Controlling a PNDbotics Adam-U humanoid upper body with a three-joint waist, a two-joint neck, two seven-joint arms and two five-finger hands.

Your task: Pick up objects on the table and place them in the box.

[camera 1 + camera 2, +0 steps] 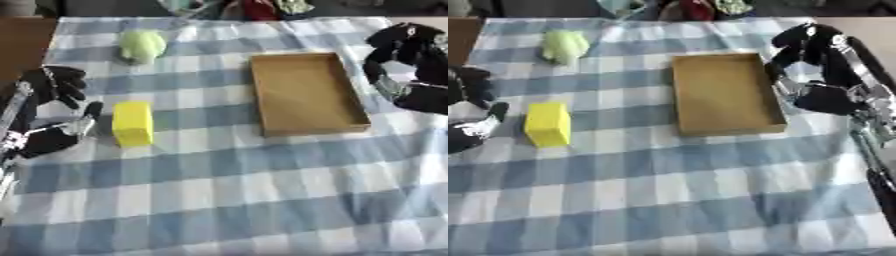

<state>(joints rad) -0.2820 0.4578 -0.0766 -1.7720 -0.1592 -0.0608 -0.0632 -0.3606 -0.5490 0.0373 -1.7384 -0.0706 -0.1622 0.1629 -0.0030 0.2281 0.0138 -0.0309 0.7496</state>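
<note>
Table: a blue-and-white checked cloth [227, 200] covers the surface and fills nearly the whole frame; a bare brown strip shows at the upper left edge.
Box: a shallow rectangular brown cardboard box [304, 93] lies open-topped right of centre in the upper half, long side running away from the camera; nothing shows inside it.
Yellow object: a bright yellow rectangular block [132, 123] lies on the cloth at centre left, well apart from the box.
Green object: a pale green, lumpy, soft-looking thing [142, 46] lies at the upper left, beyond the yellow block and apart from it; its exact kind cannot be made out.
Left hand: the black left hand [54, 122] shows at the left edge, just beside the yellow block, fingers spread and relaxed, thumb pointing toward the block; it grasps nothing, and contact with the block cannot be told.
Right hand: the black right hand [814, 70] hangs at the upper right, just beside the box's right wall, fingers curved downward and empty.
Far edge: blurred coloured shapes lie beyond the cloth at top centre.
</note>
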